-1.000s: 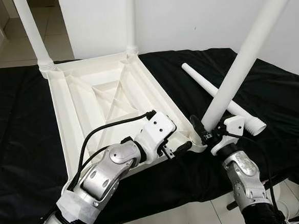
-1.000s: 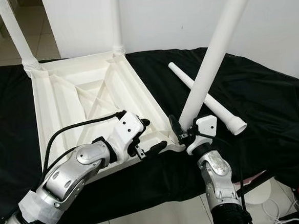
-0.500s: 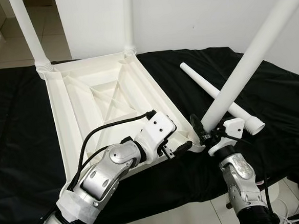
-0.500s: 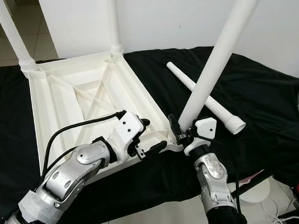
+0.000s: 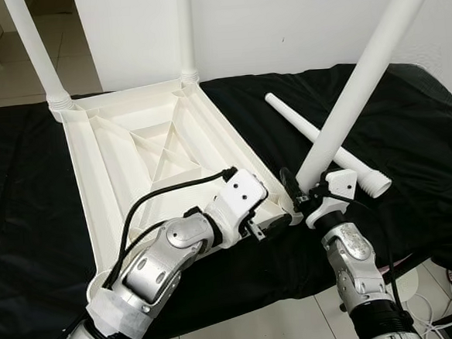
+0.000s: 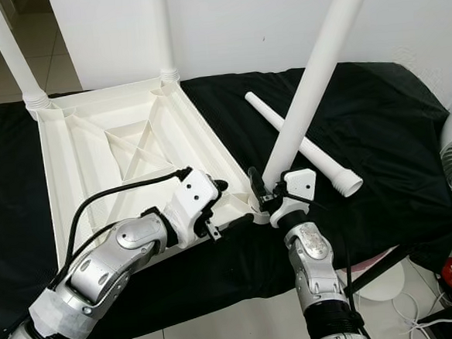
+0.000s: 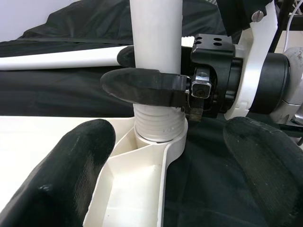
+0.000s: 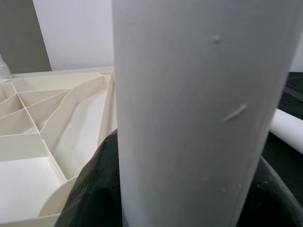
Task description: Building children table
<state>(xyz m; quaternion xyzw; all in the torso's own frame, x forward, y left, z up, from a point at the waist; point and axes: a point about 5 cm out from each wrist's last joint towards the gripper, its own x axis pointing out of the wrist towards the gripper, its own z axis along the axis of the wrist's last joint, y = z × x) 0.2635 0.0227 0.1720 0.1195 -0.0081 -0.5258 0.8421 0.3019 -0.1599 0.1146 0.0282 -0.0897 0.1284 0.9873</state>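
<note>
Room's evenly lit, bright and soft, no hard shadows anywhere. The white wall [image 5: 293, 17] looks a bit blown out, while the black cloth [image 5: 409, 126] soaks up light and loses most fold detail. The silver left arm [image 5: 166, 255] catches small highlights on its joints. Head views are sharp, no motion blur, with slight stretching toward the corners. Left wrist view: the near black fingertips [image 7: 61, 175] are soft and out of focus. Right wrist view: the white leg [image 8: 199, 109] sits super close and fuzzy.
</note>
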